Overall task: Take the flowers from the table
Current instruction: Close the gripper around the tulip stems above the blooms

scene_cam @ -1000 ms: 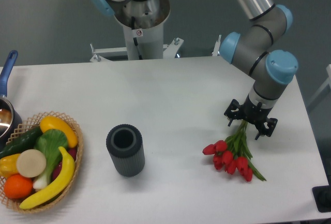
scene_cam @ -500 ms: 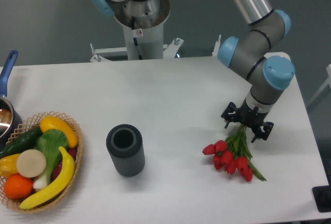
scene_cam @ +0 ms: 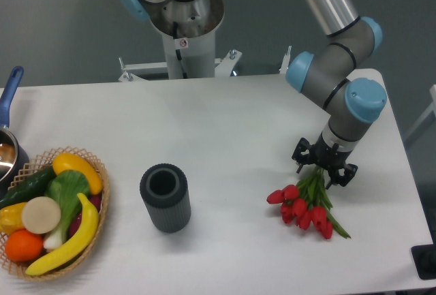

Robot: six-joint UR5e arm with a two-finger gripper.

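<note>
The flowers (scene_cam: 304, 208), red tulips with green stems, lie on the white table (scene_cam: 225, 131) at the right front, heads toward the front left. The stems run up and right under my gripper (scene_cam: 323, 165). The gripper points straight down over the stem ends, with its black jaws spread to either side of them. The stem ends are hidden under the gripper body. The flowers rest on the table.
A dark ribbed cylinder vase (scene_cam: 165, 197) stands upright left of the flowers. A wicker basket of fruit and vegetables (scene_cam: 48, 211) sits at the front left, with a pot with a blue handle (scene_cam: 8, 121) behind it. The table's right edge is close to the gripper.
The gripper has shifted slightly left over the stems. The flowers have not moved.
</note>
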